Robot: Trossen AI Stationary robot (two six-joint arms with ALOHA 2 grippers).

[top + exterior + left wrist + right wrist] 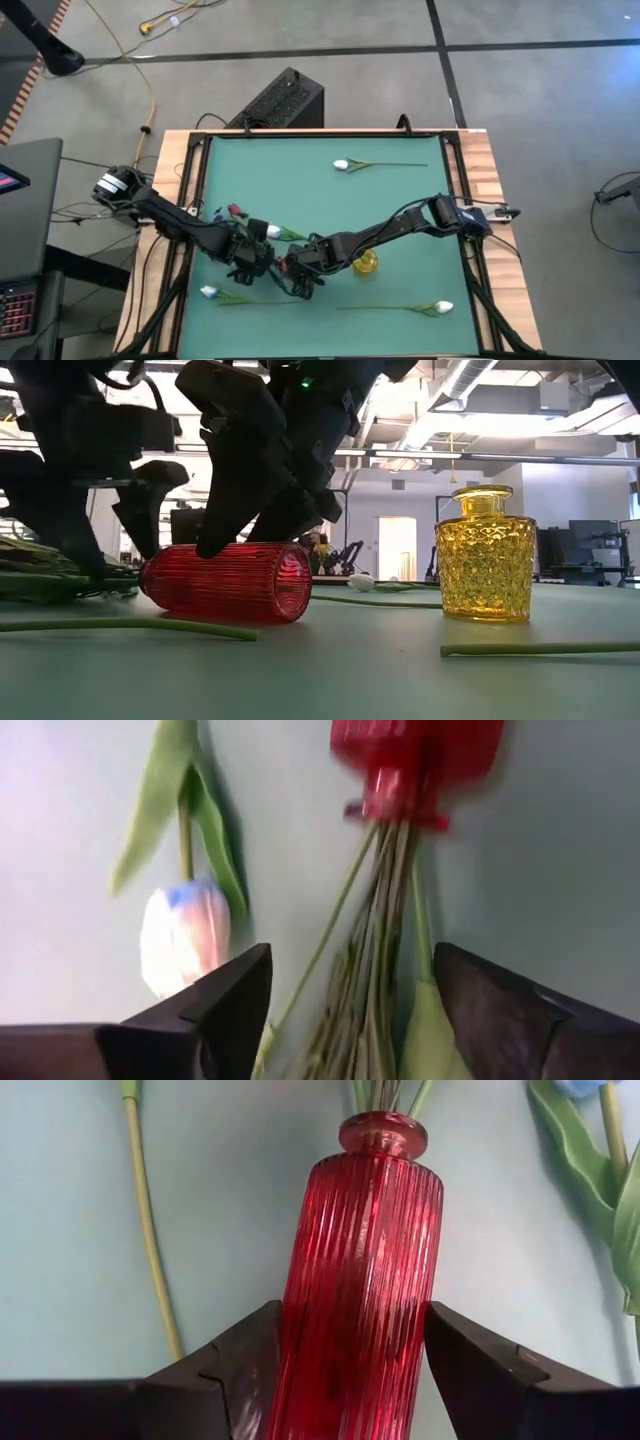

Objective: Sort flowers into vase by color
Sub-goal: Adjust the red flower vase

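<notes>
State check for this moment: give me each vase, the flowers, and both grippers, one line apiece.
Red vase: lying on its side, stems in its neck.
Yellow vase: upright, empty as far as visible.
Stem bundle: ends in the red vase's mouth.
White flowers: loose on the mat.
Left gripper: open around the stems.
Right gripper: part open around the red vase.

lab/open office | exposed ceiling ducts point(470, 380) | monitors point(590, 540) behind | concrete floor point(540, 90) with cables point(150, 95) | green-matted tabletop point(400, 215) on rig
</notes>
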